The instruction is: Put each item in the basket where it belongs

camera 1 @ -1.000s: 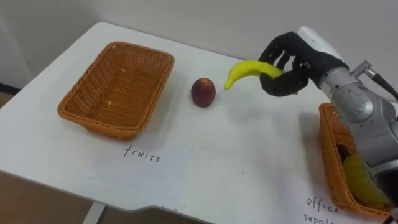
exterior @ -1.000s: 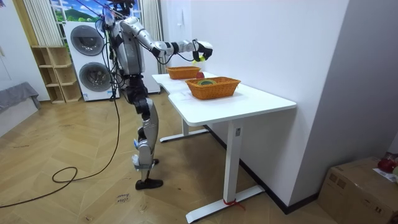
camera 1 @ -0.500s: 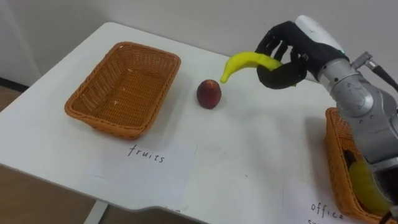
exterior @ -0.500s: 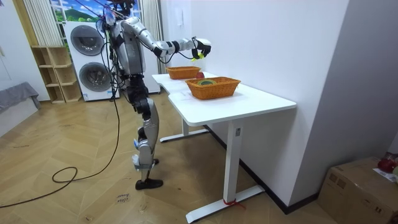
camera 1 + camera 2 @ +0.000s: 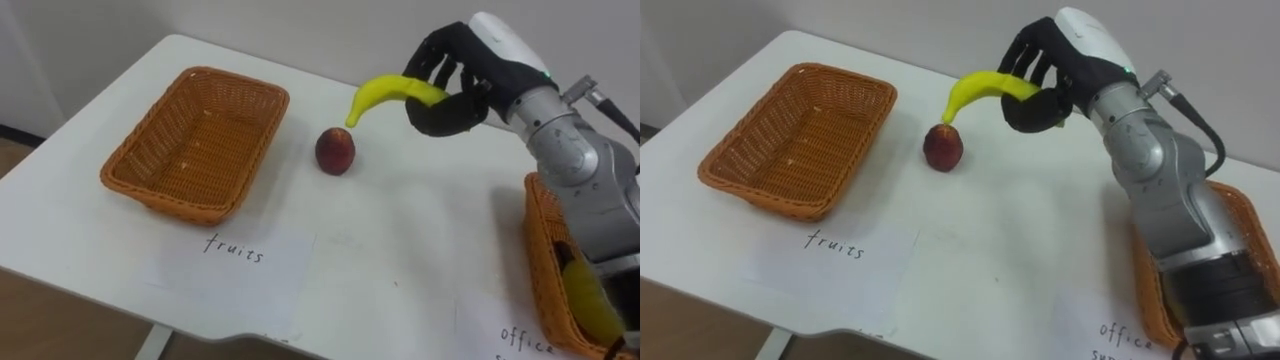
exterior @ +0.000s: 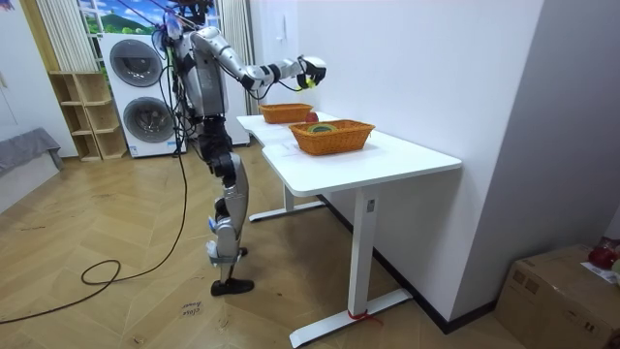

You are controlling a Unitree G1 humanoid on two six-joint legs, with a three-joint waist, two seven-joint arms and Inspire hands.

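I see right hand (image 5: 455,85) curled round banana (image 5: 385,93), aloft near red fruit (image 5: 335,150); fruits basket (image 5: 200,135) holds nothing. I judge sorting barely begun, both fruits left.

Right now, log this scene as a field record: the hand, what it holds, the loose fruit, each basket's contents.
right hand: shut on curved yellow banana, raised above white table
banana tip: toward round red fruit
red fruit: on table, beside left wicker basket
left basket: empty
right wicker basket: holds yellow-green item, partly hidden
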